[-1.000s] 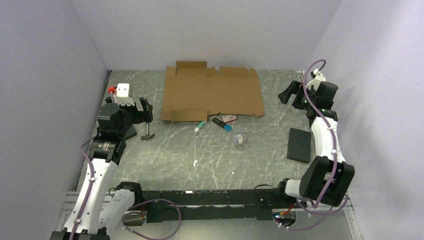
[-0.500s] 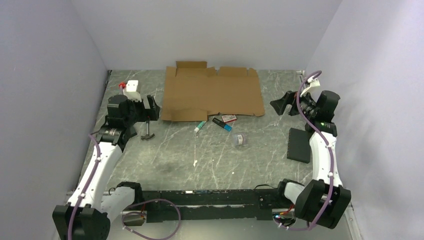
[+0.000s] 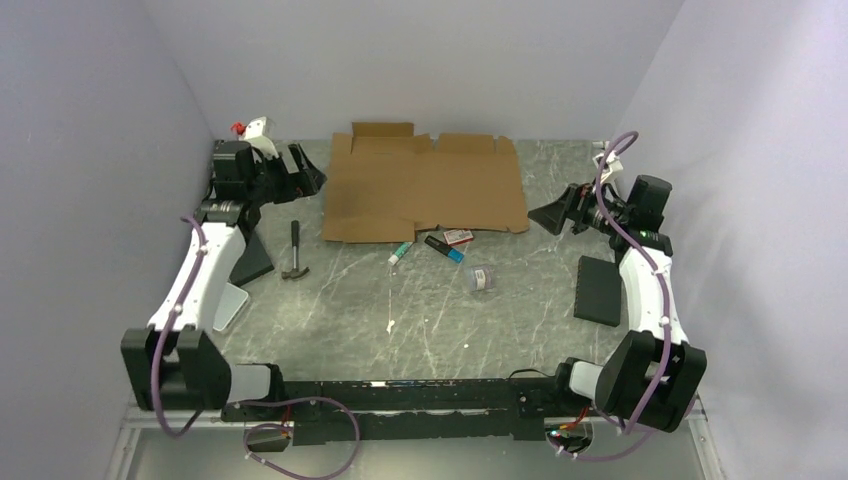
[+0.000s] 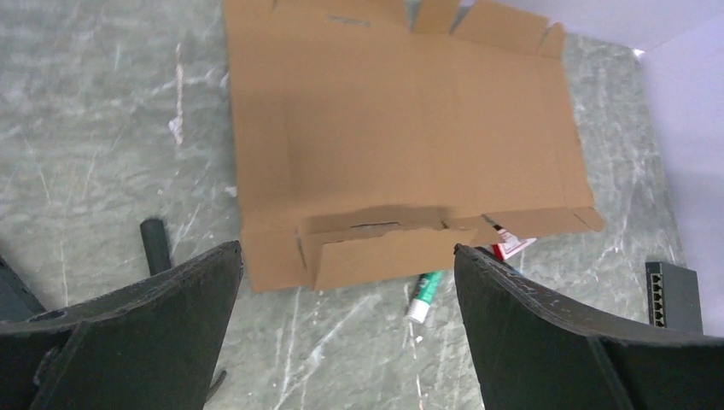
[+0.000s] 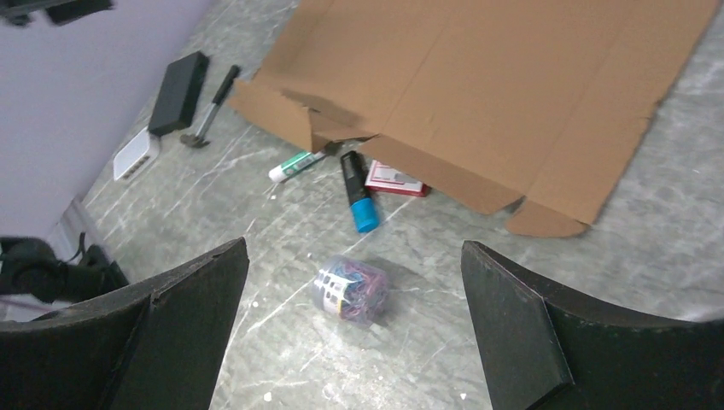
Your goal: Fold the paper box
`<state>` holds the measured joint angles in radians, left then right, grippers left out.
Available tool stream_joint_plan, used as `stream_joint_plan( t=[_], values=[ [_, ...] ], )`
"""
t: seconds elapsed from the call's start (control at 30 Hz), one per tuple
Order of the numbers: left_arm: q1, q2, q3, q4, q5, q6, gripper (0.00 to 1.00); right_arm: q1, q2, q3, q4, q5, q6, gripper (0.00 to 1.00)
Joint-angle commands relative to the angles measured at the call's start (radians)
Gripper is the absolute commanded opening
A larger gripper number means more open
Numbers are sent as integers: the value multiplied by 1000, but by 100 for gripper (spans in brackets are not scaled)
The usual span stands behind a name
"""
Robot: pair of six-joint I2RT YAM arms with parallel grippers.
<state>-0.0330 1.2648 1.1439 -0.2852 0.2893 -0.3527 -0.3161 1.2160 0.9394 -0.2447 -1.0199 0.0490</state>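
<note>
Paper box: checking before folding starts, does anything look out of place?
Yes: a red-and-white packet lies partly under the near edge of the paper box, and a blue-capped marker and green-white tube crowd that edge, likely obstructing the flaps.

A grey-green marbled tabletop [image 3: 330, 300] with pale veins sits enclosed by plain lilac walls [image 3: 420, 60] at back and both sides, evenly lit.

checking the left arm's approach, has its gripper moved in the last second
Yes. The left gripper swung from over the hammer toward the back wall, beside the cardboard.
</note>
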Motion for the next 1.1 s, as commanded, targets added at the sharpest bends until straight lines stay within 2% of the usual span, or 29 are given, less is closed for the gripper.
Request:
stream_joint_plan(
  t=[0.0,0.2,0.33,0.47,0.67,1.07],
  values=[
    [106,148,36,42,102,-69,99,18,-43,-31,33,-135,-68,100],
    [183,423,118,100,338,-173,100,55,-43,-57,51,-136,-79,100],
    [202,624,212,109,455,-215,85,69,-24,-61,59,-138,-72,100],
    [213,760,270,134,515,-259,79,85,-12,-63,62,-128,-76,100],
    [214,872,333,94,516,-261,71,103,13,-56,51,-118,-84,100],
    [183,931,354,75,540,-267,55,110,15,-56,46,-112,-89,100]
  ],
)
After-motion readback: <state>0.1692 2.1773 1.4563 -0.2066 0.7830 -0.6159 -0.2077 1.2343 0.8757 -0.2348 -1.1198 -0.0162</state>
